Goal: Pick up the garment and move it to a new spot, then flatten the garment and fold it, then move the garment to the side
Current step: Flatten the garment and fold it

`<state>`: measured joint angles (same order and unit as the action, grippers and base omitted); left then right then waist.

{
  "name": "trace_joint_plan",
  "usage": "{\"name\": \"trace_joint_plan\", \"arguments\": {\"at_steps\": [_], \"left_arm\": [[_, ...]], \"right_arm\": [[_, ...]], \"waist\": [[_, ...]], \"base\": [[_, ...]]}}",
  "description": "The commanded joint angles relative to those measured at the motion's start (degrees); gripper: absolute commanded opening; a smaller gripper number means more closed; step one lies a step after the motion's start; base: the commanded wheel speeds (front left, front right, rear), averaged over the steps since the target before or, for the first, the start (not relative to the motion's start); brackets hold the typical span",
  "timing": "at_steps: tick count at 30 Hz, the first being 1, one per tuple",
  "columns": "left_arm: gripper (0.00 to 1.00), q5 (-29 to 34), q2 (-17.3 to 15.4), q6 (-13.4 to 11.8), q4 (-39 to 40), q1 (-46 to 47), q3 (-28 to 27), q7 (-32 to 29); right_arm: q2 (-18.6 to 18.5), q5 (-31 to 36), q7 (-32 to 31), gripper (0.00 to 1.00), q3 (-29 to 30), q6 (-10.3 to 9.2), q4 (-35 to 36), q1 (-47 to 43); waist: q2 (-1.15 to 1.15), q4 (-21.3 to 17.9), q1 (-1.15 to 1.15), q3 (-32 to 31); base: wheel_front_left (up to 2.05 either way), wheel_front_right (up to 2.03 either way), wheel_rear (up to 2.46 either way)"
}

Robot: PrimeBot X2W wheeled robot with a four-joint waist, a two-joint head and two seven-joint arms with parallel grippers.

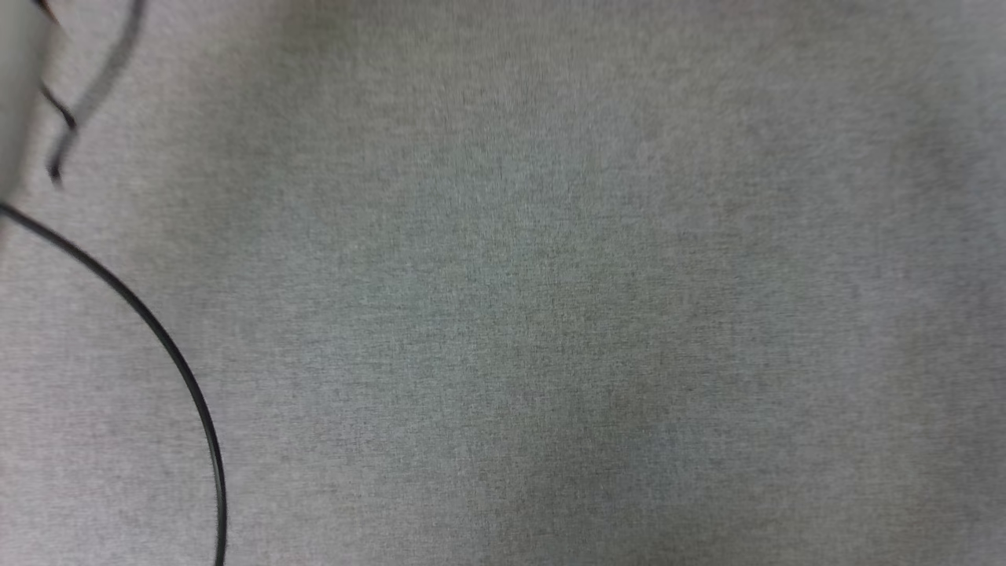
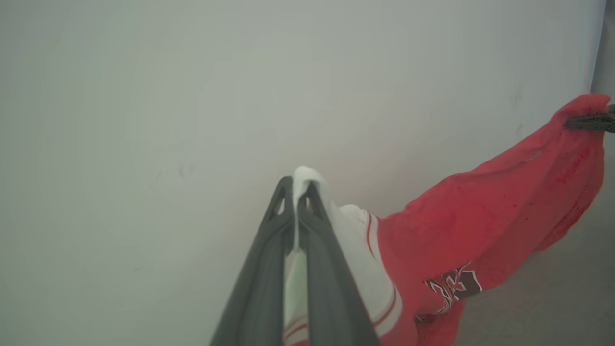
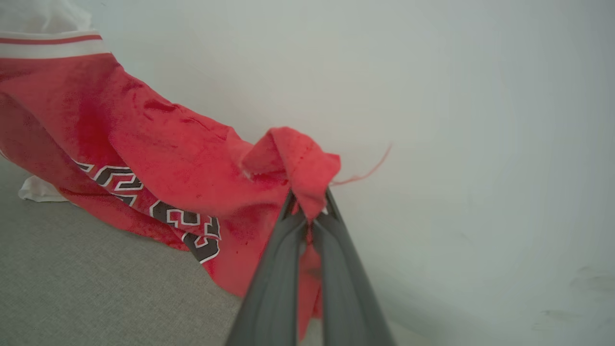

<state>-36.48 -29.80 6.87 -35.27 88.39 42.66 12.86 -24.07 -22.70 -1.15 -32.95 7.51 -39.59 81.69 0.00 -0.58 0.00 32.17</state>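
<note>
Two holds on the garment (image 2: 480, 216), one per gripper.

Left wrist view:
- Left gripper (image 2: 299, 186) at lower centre, fingers pressed together on a fold of the white sleeve (image 2: 358, 250); a tuft of pinched cloth poking out past the tips.
- Thin red stripes near the sleeve edge, at the bottom of the frame.
- Red body slung from centre up to the upper right, ending bunched in the right gripper (image 2: 579, 123) at the right edge.
- Black white-edged lettering (image 2: 454, 283) on the sagging lower fold, crumpled, not readable.

Right wrist view:
- Right gripper at lower centre, closed tight on a knot of red hem.
- Loose red thread (image 3: 365, 170) trailing to the right of the pinch.
- Red cloth draped away to the upper left, creased and slack.
- Red-white striped trim (image 3: 48, 43) in the upper left corner.
- Lettering in a slanting row across the low edge.
- Low edge hanging close to the grey fabric surface (image 3: 96, 288); contact unclear.
- Pale wall (image 3: 480, 120) behind.

Head view: blurred grey fabric and a black cable (image 1: 157, 330) curving through the lower left.
</note>
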Motion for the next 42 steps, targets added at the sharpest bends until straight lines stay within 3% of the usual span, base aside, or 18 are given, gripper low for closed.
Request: {"name": "trace_joint_plan", "arguments": {"at_steps": [1,12,20,30,36,42], "left_arm": [[0.00,-0.55,-0.12,-0.32,0.84,-4.20,0.66,0.49],[0.00,-3.77,-4.59,-7.11,12.83,-33.78,3.19,1.86],[0.00,-6.52,-8.36,-12.56,23.93,-52.96,6.79,1.06],[0.00,-11.46,-12.63,-19.35,33.62,-72.49,10.43,-0.41],[0.00,-15.48,-14.68,-23.39,38.47,-82.00,10.84,-0.15],[0.00,-18.71,-16.05,-24.18,41.28,-88.01,11.98,-0.94]], "right_arm": [[0.07,-1.23,0.98,0.00,-0.90,-0.04,0.24,-3.16],[-2.37,-8.73,3.50,0.00,-9.68,-0.04,2.38,-22.56],[-8.19,-14.99,4.83,0.00,-13.78,-0.03,6.86,-36.69],[-14.83,-17.89,5.41,0.00,-13.47,-0.04,13.90,-55.41],[-16.86,-17.83,5.71,0.00,-10.43,-0.04,17.09,-66.06],[-18.84,-18.08,3.87,0.00,-6.13,-0.04,22.11,-75.64]], "waist": [[0.00,0.14,0.00,-2.89],[0.00,-0.01,0.00,-12.71],[0.00,0.42,0.00,-19.74],[0.00,0.31,0.00,-27.29],[0.00,0.73,0.00,-30.30],[0.00,1.56,0.00,-31.40]], "base": [[0.00,0.00,0.00],[0.00,0.00,0.00],[0.00,0.00,0.00],[0.00,0.00,0.00],[0.00,0.00,0.00],[0.00,0.00,0.00]]}}
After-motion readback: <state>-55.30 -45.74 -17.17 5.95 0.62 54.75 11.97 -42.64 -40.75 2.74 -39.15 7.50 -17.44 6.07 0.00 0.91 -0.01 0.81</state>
